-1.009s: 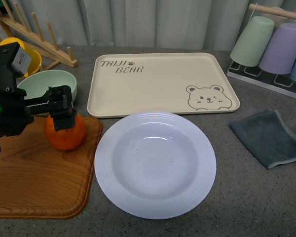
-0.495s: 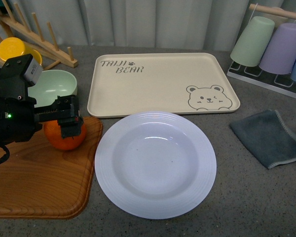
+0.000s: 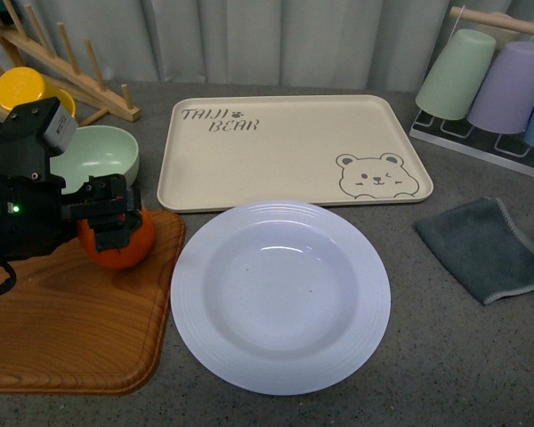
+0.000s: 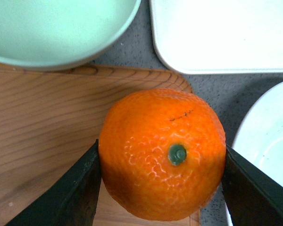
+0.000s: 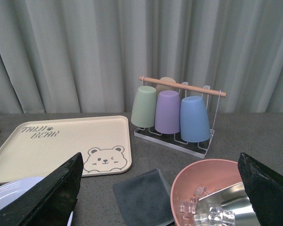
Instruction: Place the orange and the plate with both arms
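The orange rests at the far right corner of the wooden board, with my left gripper shut on it. From the left wrist, the orange fills the space between both black fingers, its green stem dot facing the camera. The white plate lies on the grey table just right of the board, its rim close to the orange. My right gripper is open and high up, off the front view; a sliver of the plate shows in its view.
A beige bear tray lies behind the plate, a pale green bowl behind the board. A grey cloth and a cup rack are at the right. A pink bowl with ice sits below the right gripper.
My left arm shifted slightly down and to the right over the past second, then closed its gripper on the orange. The orange stayed at the board's corner. Plate unmoved.
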